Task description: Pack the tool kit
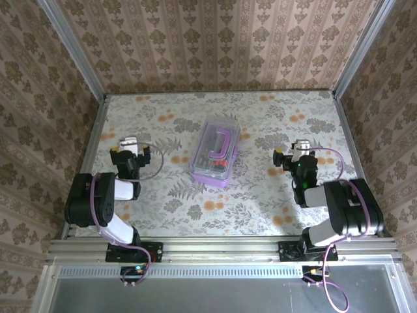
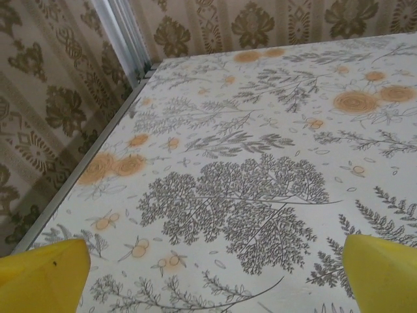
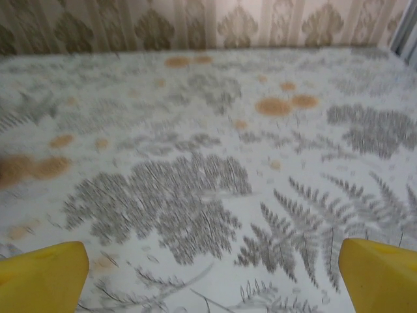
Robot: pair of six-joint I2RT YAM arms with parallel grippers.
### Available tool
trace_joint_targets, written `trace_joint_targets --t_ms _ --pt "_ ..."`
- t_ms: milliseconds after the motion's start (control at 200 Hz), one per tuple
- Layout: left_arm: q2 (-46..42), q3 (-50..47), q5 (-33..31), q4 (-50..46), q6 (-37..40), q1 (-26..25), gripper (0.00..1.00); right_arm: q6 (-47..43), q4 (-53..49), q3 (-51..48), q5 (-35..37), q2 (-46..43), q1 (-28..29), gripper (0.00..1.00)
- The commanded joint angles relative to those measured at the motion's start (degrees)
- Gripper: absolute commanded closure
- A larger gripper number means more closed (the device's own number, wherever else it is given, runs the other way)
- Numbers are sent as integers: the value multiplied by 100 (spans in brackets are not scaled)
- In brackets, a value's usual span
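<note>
Top external view shows the clear and purple tool case [image 1: 215,154] in the middle of the flowery desk [image 1: 260,203]. The left claw [image 2: 215,264] and the right claw [image 3: 212,264] are both wide and hold nothing.

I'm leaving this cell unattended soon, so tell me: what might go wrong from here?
1. The clear-lidded purple plastic tool case lies loose and skewed on the floral table; a one-sided push may slide or spin it.
2. The left hand and right hand, both open and empty, flank the case; reaching inward together, they might collide.
</note>
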Motion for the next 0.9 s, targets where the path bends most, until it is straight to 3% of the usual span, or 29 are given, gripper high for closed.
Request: trace_joint_targets --t_ms 0,95,890 --pt "-112 49 143 -234 -192 6 0 167 -237 276 431 -145 16 0" --pt "-115 82 135 -281 -176 -2 0 128 -1119 889 387 8 23 0" --pt "-103 140 231 -373 -149 -11 0 123 -1077 880 340 37 11 0"
